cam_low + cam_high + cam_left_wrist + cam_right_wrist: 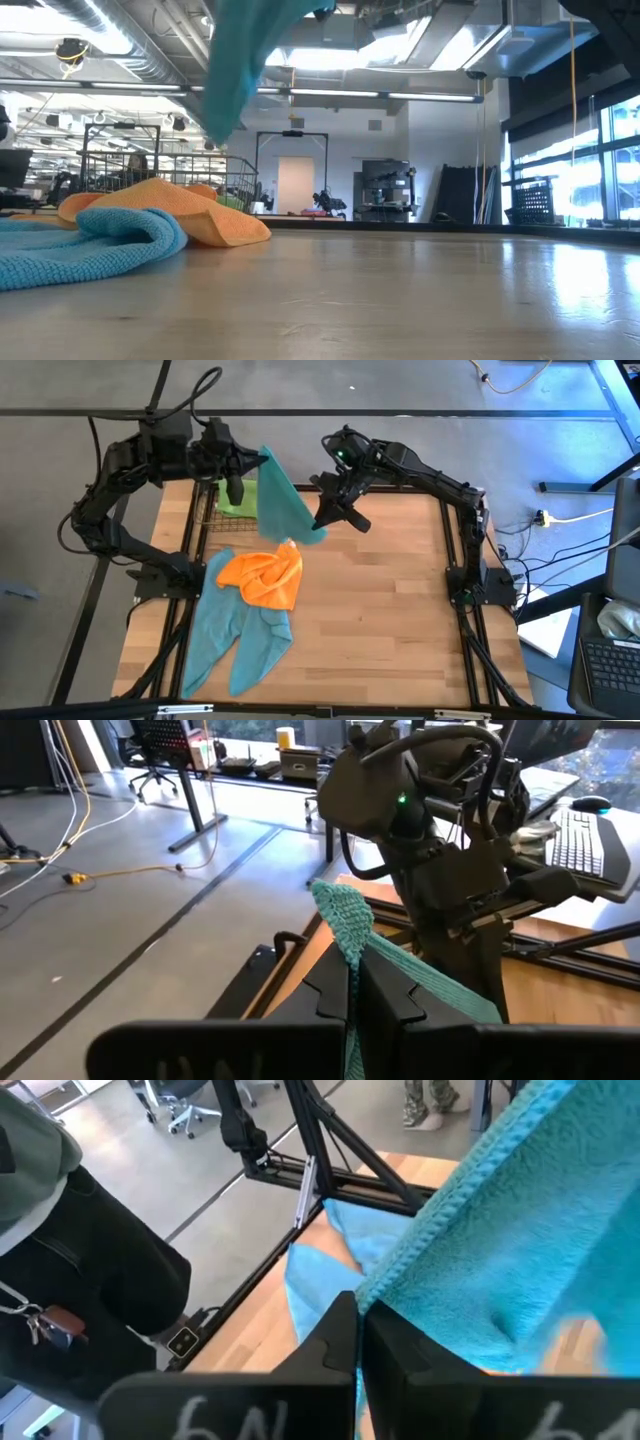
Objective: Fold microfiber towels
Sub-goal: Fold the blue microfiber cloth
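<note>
A limp, light teal towel [283, 500] is held aloft at the far tabletop [380, 620], pinched shut at a corner by left end effector [262, 458] and farther along the same edge by right end effector [322, 525]; edges offer the surest hold.

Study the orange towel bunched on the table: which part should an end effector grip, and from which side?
Probably the corner of the orange towel nearest the hanging teal towel, taken from above. The orange towel lies crumpled over the teal towels on the table, so a raised outer fold should lift free without catching those beneath.
</note>
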{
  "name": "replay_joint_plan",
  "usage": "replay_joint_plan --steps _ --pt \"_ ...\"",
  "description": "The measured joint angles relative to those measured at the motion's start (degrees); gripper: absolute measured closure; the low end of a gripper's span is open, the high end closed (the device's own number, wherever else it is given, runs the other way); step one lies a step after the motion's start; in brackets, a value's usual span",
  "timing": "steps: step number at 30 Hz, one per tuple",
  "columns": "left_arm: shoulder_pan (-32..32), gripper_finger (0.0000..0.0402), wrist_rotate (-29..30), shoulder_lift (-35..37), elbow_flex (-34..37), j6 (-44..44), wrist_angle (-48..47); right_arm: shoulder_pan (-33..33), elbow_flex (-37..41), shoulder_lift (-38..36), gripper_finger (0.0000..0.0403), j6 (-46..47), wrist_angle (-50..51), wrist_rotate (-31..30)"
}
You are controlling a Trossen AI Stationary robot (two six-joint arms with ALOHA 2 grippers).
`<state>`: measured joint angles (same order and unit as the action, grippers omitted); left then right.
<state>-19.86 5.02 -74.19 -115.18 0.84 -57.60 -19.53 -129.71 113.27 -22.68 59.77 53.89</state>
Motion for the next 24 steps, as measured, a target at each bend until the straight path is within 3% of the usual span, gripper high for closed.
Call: replay_joint_plan --steps 11,19,24 --pt "0.00 0.0401 0.20 0.59 0.00 -0.07 0.60 0.02 2.19 1.84 0.0365 -0.26 3.16 -0.42" --pt "0.00 0.0401 0.49 1.35 0.00 0.02 -0.35 -0.31 7.15 1.79 0.0395 -0.27 3.19 -0.42" --pt "0.00 0.0401 0.94 1.44 0.00 0.13 -0.98 -1.40 6.84 1.81 0.0392 -0.44 3.58 -1.28"
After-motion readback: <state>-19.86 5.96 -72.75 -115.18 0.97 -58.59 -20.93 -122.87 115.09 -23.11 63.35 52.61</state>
